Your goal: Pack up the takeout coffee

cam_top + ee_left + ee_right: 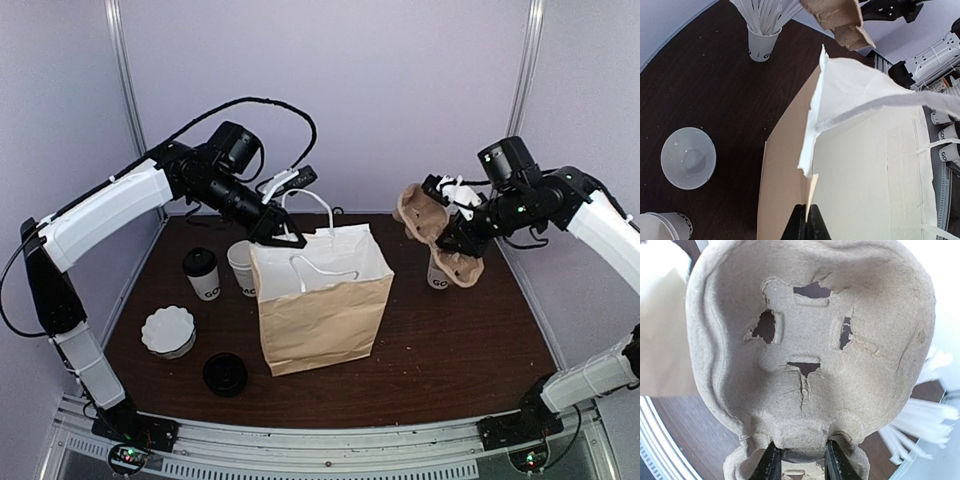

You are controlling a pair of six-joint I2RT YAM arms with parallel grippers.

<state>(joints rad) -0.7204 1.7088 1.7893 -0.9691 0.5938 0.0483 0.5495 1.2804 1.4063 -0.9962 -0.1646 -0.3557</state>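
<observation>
Two claws busy: left claw (pixel 807 221) pinches the rim of the brown paper bag (pixel 322 318), right claw (pixel 800 462) grips a beige pulp cup carrier (pixel 810 355) aloft; black-lidded white cup (pixel 201 274) stands apart.

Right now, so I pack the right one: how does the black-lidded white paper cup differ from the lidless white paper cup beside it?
The black-lidded white paper cup is capped; the lidless white paper cup is open. The lidded cup stands apart from the brown paper bag; the lidless cup right beside it. Both upright, black-lettered.
</observation>
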